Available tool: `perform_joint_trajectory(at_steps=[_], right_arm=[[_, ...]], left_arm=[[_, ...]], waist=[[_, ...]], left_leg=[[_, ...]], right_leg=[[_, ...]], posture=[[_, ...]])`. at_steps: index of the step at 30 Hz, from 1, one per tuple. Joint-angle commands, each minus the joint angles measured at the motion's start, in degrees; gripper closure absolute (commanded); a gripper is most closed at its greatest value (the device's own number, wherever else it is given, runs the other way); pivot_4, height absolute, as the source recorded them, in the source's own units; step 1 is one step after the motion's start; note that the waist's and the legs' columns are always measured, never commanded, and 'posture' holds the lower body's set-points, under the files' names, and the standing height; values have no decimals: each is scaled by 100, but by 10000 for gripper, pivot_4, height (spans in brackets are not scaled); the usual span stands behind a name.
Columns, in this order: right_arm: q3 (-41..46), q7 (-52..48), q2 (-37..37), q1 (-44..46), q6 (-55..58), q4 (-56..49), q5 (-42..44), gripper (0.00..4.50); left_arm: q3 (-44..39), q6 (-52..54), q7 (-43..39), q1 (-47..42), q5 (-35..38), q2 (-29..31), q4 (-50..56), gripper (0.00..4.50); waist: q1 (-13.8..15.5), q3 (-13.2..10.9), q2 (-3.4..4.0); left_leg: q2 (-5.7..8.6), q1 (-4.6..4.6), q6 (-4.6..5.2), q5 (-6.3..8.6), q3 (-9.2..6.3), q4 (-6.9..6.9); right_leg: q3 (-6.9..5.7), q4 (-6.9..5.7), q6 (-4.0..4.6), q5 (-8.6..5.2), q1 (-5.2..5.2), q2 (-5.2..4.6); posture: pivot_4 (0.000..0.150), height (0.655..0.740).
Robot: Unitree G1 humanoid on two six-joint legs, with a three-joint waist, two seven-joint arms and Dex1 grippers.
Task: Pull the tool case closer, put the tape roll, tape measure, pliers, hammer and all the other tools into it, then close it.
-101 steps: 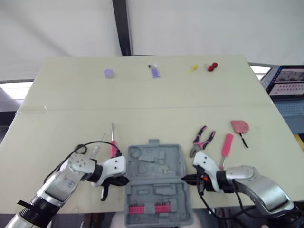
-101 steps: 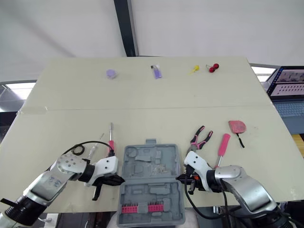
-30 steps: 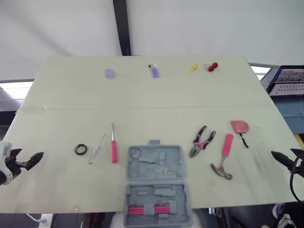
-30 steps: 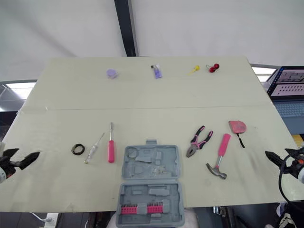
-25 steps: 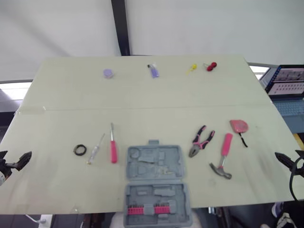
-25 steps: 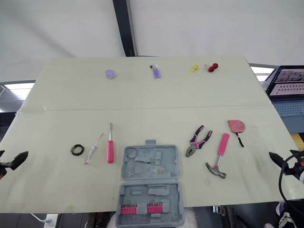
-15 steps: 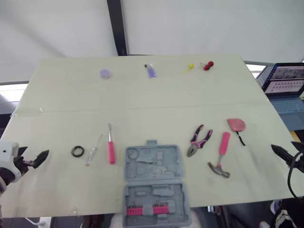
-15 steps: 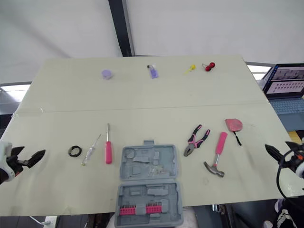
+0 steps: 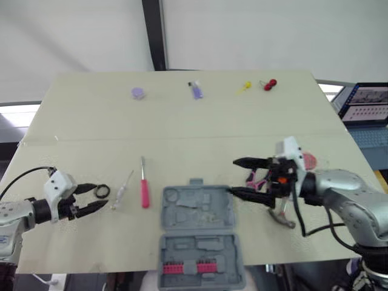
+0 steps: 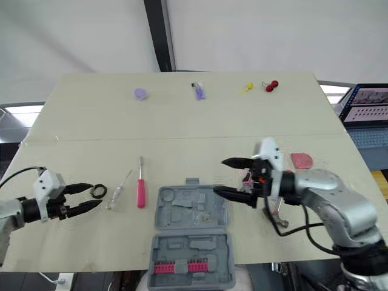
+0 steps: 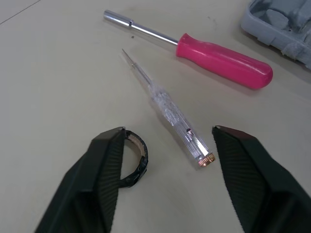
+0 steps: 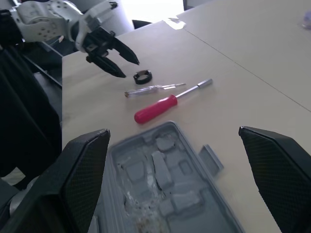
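The case (image 9: 200,233) is lying open at the middle of the worktop's (image 9: 182,133) near edge, just where it was lying a moment ago. Both arms have swung in from the worktop's side edges. The left pincer (image 9: 95,198) is now gaping right beside the tape roll (image 9: 102,191); whether one finger is touching it is hard to tell. The tester (image 9: 123,195) and screwdriver (image 9: 144,185) are lying just past it. The right pincer (image 9: 233,176) is hanging spread wide over the case's far right corner. It is covering most of the pliers (image 9: 254,180), and its arm is hiding the hammer's (image 9: 286,220) handle and part of the tape measure (image 10: 301,160).
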State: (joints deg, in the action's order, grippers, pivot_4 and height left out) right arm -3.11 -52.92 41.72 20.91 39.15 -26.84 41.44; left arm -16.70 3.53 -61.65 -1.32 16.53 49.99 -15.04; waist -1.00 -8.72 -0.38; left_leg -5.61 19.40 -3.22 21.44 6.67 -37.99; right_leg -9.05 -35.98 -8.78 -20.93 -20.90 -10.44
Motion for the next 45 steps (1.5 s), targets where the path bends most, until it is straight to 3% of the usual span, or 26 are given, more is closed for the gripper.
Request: perform_joint_trajectory(at_steps=[1,13,45], right_arm=[[-271,139,-228,225,-68,-64,-225,0],[-985,361,-927,588,-64,-116,-856,0],[-990,351,-946,452,90,-299,-862,0]], left_arm=[[-56,-237,31,-82,-57,39,-247,28798],[-51,-568,121,-19,-97,-65,-484,28798],[430,-1352,232,-552,-514,-230,-1814,28798]], waist=[[-10,2,-3],[-72,4,-6],[-77,8,-12]], left_leg=[[0,0,0,0,2,-1],[-1,6,0,0,9,-3],[0,4,0,0,14,-5]], right_leg=[[-1,0,0,0,-3,0],[-5,-12,0,0,-24,0],[-6,-17,0,0,-28,0]], posture=[[1500,7400],[1500,7400],[1500,7400]])
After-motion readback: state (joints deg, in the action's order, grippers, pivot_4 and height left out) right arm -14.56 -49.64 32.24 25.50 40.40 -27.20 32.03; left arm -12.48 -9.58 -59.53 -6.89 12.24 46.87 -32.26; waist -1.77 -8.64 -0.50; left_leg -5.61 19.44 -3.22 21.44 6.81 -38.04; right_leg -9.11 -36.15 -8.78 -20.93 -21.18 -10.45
